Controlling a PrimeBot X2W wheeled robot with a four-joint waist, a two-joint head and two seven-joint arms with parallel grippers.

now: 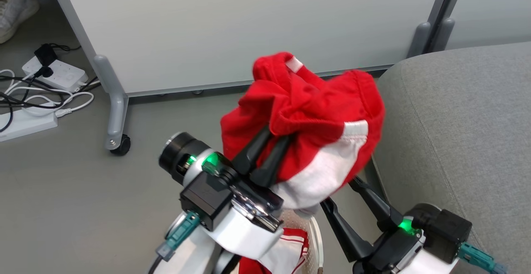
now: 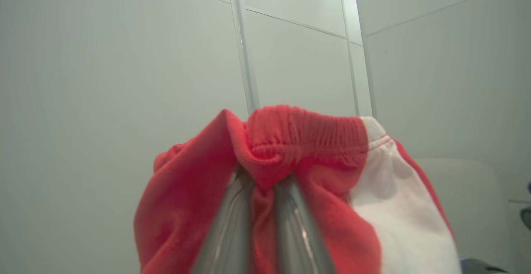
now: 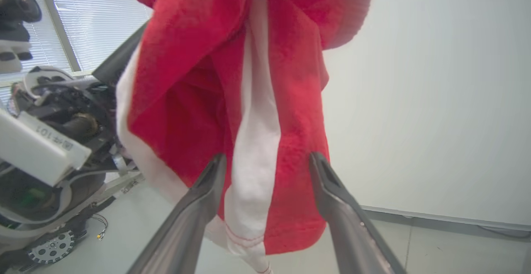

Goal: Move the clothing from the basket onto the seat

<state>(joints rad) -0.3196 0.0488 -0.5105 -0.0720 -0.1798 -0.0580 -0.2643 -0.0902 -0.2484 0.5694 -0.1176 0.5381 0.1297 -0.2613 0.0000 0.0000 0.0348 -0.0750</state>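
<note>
Left gripper [image 1: 276,135]: fingers pressed together, pinching the red clothing [image 1: 307,108] by its waistband, aloft.
Right gripper [image 1: 339,191]: fingers spread wide — on either side of the hanging lower part.
Seat [image 1: 460,120]: just beside the clothing.

Red-and-white fabric garment [image 1: 307,116] hangs bunched from the left gripper [image 1: 277,135], whose fingers are pinched together on it, roughly above the cream perforated plastic basket [image 1: 316,234] at bottom centre. Another red-and-white striped garment [image 1: 286,253] lies in that basket. Right gripper [image 1: 341,193] sits below-right of the held garment, fingers spread, hem hanging between them; contact unclear. Large grey upholstered seat cushion [image 1: 464,120] lies right of it all. Pale wheeled partition panel [image 1: 249,29] stands behind; white power strips [image 1: 58,74] on the grey floor [image 1: 62,207], far left.
</note>
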